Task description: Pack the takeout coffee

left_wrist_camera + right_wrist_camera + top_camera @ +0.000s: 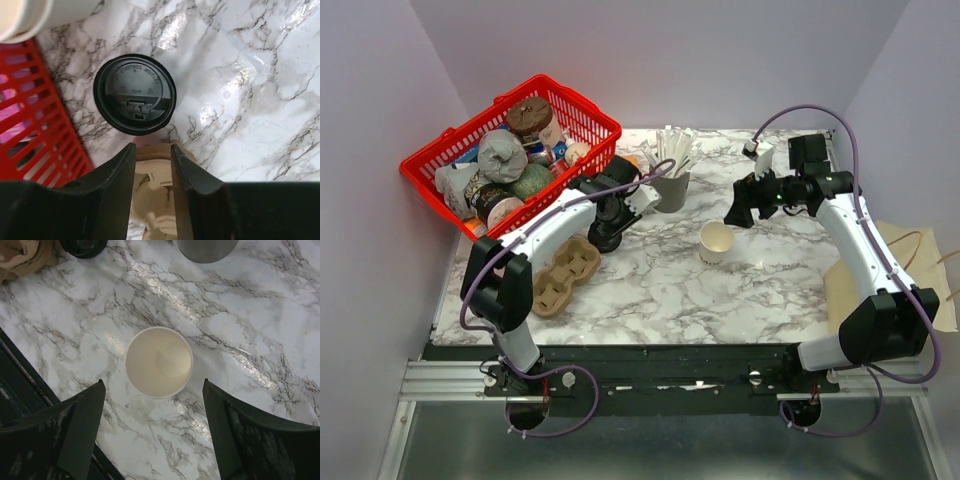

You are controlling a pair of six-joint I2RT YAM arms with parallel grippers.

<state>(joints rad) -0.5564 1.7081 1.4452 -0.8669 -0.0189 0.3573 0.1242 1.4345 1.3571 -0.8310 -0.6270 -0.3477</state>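
Observation:
A cream-white paper cup (717, 242) stands upright and open on the marble table, with no lid on it. It fills the middle of the right wrist view (159, 361). A round black lid (134, 94) lies flat on the table apart from it, next to the red basket. My right gripper (153, 385) is wide open and empty, hovering over the near side of the cup (738, 212). My left gripper (152, 146) is open by a narrow gap and empty, just short of the lid and above the cardboard cup carrier (152, 195).
The red basket (420, 160) of packaged goods stands at the back left. A grey cup of white sticks (672, 188) stands mid-back. The brown carrier (565, 272) lies left of centre. A stack of cream cups (30, 15) lies beside the lid.

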